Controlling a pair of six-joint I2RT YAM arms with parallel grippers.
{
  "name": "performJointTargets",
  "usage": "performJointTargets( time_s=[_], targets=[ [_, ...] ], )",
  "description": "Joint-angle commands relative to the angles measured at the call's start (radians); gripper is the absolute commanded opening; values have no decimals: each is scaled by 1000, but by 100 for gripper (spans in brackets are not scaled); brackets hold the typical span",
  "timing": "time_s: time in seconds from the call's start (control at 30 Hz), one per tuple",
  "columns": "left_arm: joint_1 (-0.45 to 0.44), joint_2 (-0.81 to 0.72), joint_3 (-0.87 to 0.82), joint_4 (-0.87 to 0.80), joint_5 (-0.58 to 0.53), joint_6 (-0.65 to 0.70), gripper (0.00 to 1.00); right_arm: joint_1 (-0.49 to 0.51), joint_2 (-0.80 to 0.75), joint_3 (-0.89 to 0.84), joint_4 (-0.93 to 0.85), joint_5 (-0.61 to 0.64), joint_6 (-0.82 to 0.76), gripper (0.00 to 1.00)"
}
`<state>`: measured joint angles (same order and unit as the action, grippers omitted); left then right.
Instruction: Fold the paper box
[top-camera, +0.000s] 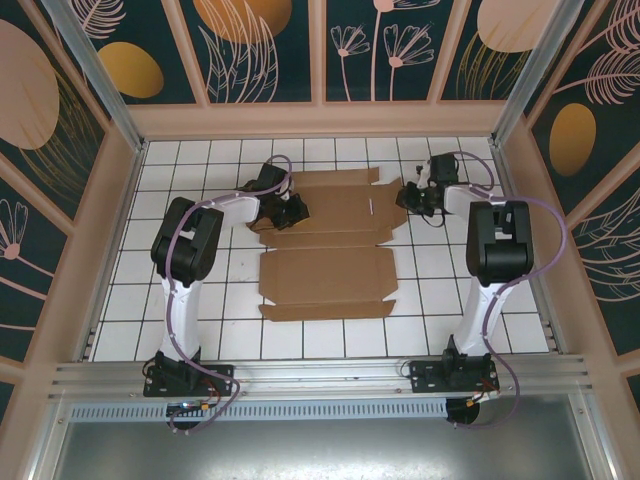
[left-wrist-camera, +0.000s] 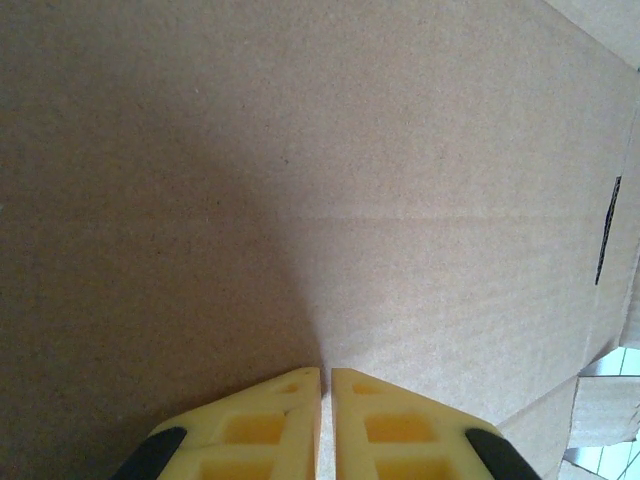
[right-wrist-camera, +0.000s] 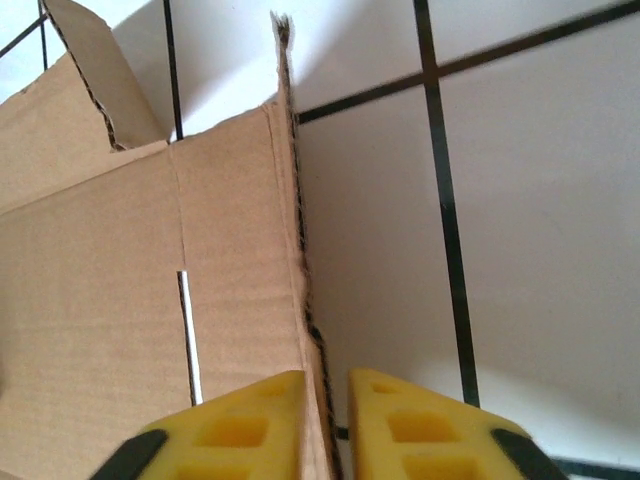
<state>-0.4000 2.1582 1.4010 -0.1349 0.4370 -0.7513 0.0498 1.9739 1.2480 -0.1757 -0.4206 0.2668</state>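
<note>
Since the cardboard sheet (top-camera: 330, 270), lying flat toward the table's (top-camera: 200, 300) far edge, looks light, stiff and easily creased, its flap edges suit gripping. The right gripper (right-wrist-camera: 327, 385) narrowly straddles the edge of its right flap. The left gripper (left-wrist-camera: 326, 375) has its jaws almost touching over the sheet's left side.

- Paper box (top-camera: 325, 270): plain brown (faint corrugation ribbing).
- Table (top-camera: 420, 290): white tiles, dark grid lines.
- Walls (top-camera: 260, 50) at 12 o'clock: dark teal, orange discs, pink plant outlines.
- Left gripper (left-wrist-camera: 326, 372): yellow, black outer edges.
</note>
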Motion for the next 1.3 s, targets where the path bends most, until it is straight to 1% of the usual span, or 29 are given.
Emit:
performJointTargets(
  time_s=[0.0, 0.13, 0.27, 0.57, 0.77, 0.9, 1.0, 1.1, 1.27],
  targets=[
    [-5, 60, 5, -77, -35, 33, 12, -14, -36, -33, 11, -35, -8, 30],
    [-5, 69, 11, -83, -37, 33, 11, -24, -19, -31, 32, -95, -2, 42],
    [-6, 78, 13, -83, -35, 32, 10, -31, 17, -16, 39, -165, 0, 45],
    [-6, 84, -11, -48, -9, 9, 8, -30, 79, -15, 61, -315, 38, 41],
    [-6, 89, -9, -23, 19, -18, 7, -31, 81, 4, 55, -337, 55, 34],
    [-6, 89, 2, -30, 21, -16, 6, -25, 45, 16, 66, -296, 75, 30],
    [-6, 92, 3, -31, 21, -16, 5, -10, 8, 31, 37, -229, 58, 27],
    [-8, 97, 6, -26, 22, -20, 4, 15, -23, 57, -23, -130, 25, 21],
    [-7, 101, 22, -42, 9, -19, 3, 54, -69, 70, -87, 27, -5, 20]
  ],
)
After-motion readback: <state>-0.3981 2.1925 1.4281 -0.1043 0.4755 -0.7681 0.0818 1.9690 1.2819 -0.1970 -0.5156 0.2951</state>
